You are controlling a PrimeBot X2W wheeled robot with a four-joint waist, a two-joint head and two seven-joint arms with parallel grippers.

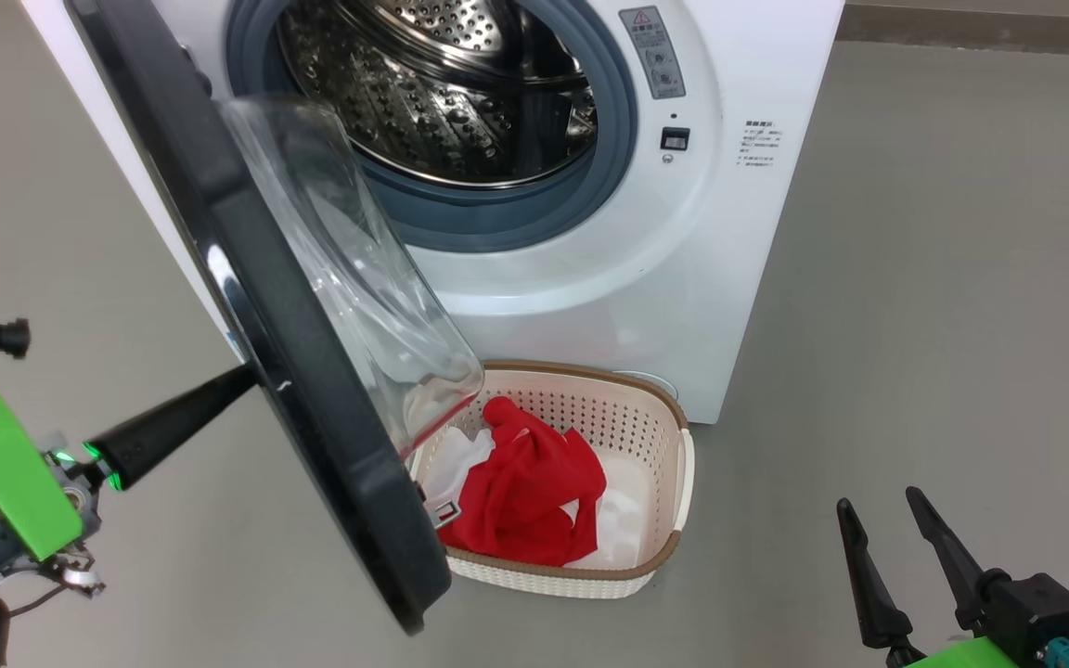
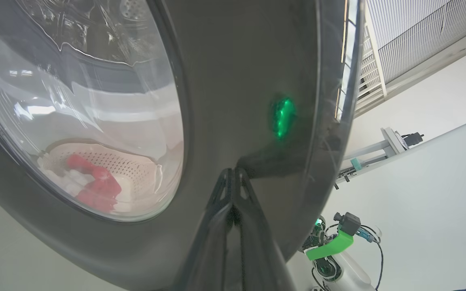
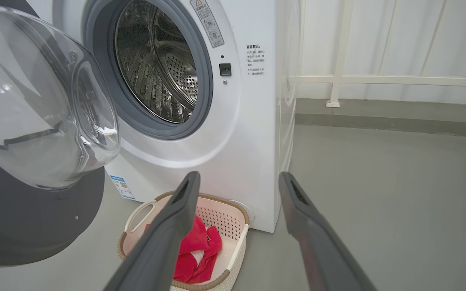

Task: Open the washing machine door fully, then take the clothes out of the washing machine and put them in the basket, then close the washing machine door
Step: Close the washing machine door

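The white washing machine (image 1: 701,241) stands with its steel drum (image 1: 442,83) showing no garment inside. The washing machine door (image 1: 312,436) hangs partly swung out, glass bowl towards the opening. My left gripper (image 1: 242,378) is shut on nothing, its tip pressed against the door's black outer rim (image 2: 237,101); in the left wrist view the left gripper (image 2: 231,171) touches that rim. The red and white clothes (image 1: 525,492) lie in the cream basket (image 1: 683,464) on the floor under the drum opening. My right gripper (image 1: 878,501) is open and holds nothing, at the lower right, well clear of the basket.
The door's lower edge hangs over the basket's left end (image 3: 136,214). Grey floor (image 1: 915,325) spreads to the right of the machine. A white railing and a low kerb (image 3: 378,113) run behind it.
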